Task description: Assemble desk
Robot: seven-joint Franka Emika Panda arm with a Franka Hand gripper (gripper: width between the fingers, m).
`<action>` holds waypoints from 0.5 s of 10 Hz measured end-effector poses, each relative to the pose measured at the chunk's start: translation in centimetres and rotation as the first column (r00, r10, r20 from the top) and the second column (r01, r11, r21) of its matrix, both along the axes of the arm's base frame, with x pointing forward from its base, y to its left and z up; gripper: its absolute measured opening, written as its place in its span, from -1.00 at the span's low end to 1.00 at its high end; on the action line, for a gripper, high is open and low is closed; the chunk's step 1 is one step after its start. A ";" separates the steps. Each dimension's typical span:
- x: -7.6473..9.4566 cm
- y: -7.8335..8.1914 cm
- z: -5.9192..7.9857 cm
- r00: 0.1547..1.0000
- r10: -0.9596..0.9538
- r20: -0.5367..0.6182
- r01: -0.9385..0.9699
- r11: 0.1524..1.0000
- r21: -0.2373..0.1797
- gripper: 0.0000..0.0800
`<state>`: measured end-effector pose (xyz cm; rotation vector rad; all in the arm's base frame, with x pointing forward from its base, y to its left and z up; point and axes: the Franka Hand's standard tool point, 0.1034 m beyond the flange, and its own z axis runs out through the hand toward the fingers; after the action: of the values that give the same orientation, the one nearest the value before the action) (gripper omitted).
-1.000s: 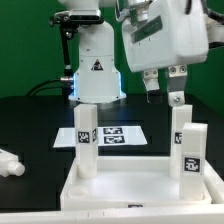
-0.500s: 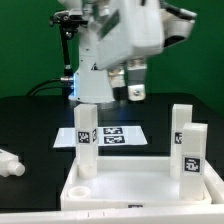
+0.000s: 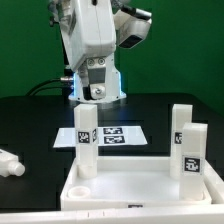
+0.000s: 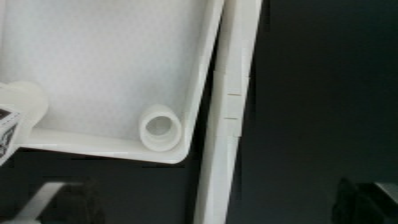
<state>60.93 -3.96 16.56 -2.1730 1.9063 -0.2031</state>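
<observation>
The white desk tabletop (image 3: 140, 187) lies at the front with its rim up. Three white tagged legs stand upright in its corner sockets: one at the exterior view's left (image 3: 87, 140) and two at its right (image 3: 180, 122) (image 3: 191, 152). A fourth leg (image 3: 9, 163) lies loose on the black table at the far left. My gripper (image 3: 94, 92) hangs high above the near left corner of the tabletop, open and empty. In the wrist view my gripper (image 4: 210, 205) has its dark fingertips (image 4: 54, 205) wide apart above the tabletop's rim (image 4: 222, 120), beside an empty corner socket (image 4: 164, 127) and a standing leg (image 4: 18, 110).
The marker board (image 3: 112, 135) lies flat behind the tabletop. The white robot base (image 3: 97, 70) with its triangle logo stands at the back, behind my hand. Black table surface lies around the tabletop.
My arm has swung from above the far right leg toward the exterior view's left, open and empty throughout. The legs and the tabletop have not moved.
</observation>
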 end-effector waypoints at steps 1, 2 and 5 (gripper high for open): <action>-0.2 -1.5 -0.1 1.000 -0.026 0.005 0.026 1.000 0.010 0.62; -0.8 -3.9 -0.4 0.999 -0.030 0.015 0.030 1.000 0.011 0.62; -3.1 -9.5 -2.9 0.997 -0.078 0.006 0.078 0.997 -0.004 0.62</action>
<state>57.83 -13.47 13.67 -2.0994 1.9910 -0.2275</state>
